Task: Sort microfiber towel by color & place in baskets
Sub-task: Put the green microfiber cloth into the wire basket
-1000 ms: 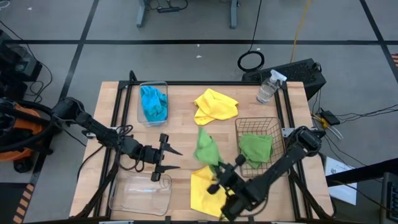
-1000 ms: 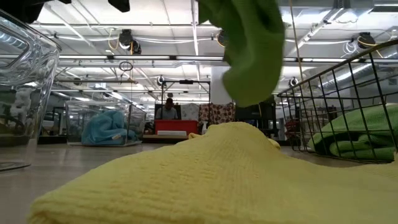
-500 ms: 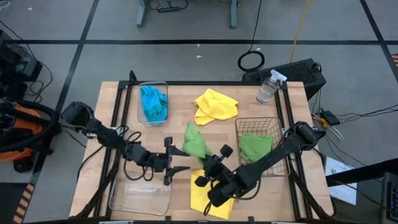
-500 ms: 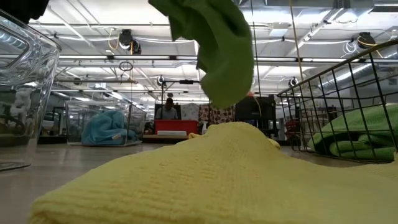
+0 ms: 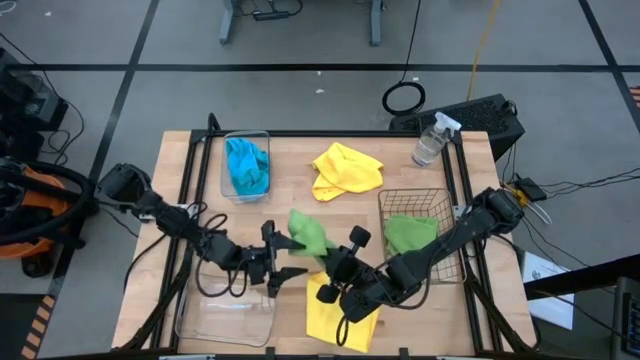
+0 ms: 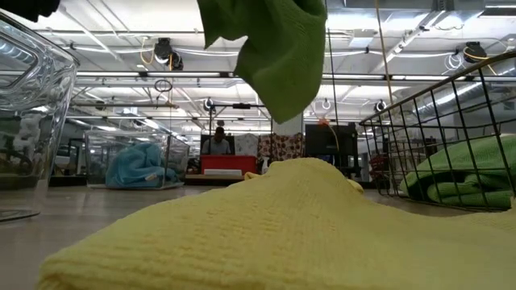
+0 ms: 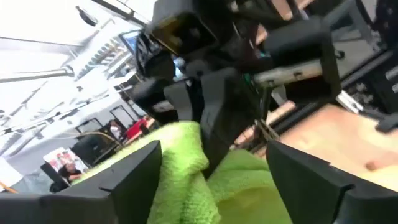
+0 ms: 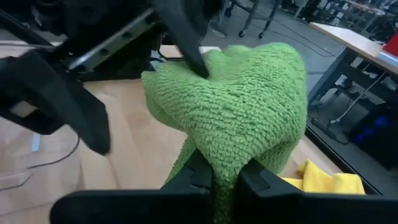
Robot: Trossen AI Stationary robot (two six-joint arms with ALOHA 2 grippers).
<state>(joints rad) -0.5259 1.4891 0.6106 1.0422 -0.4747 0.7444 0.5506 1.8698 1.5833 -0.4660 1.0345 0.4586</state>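
A green towel point(image 5: 308, 234) hangs in the air over the table's near middle, with my right gripper point(image 5: 324, 260) shut on it. My left gripper point(image 5: 290, 256) stands open just left of it, a finger on either side of the towel's free upper fold point(image 7: 180, 155). Below lies a yellow towel point(image 5: 334, 310), flat on the wood. A second yellow towel point(image 5: 346, 170) lies at the far middle. A blue towel point(image 5: 247, 165) sits in a clear tub point(image 5: 228, 150). Another green towel point(image 5: 410, 236) lies in the wire basket point(image 5: 440, 205). My left gripper has one fingertip point(image 8: 194, 62) right at the green towel's top fold; I cannot tell whether it touches. My right gripper pinches a bunched fold of the green towel point(image 8: 226, 157) between its two fingers, coming from the table's right. The towel is lifted clear of the table and bulges out beyond the fingers, several layers thick.
An empty clear tub point(image 5: 228, 316) stands at the near left, under my left arm. A spray bottle point(image 5: 430, 140) stands at the far right corner. Bare wood point(image 5: 290, 190) shows between the far tub and the far yellow towel.
My right gripper has carried the green towel up and toward the table's left, to my left gripper, turning as it went; the towel now bunches higher above the near yellow towel. My left gripper has rolled and shifted slightly toward the green towel.
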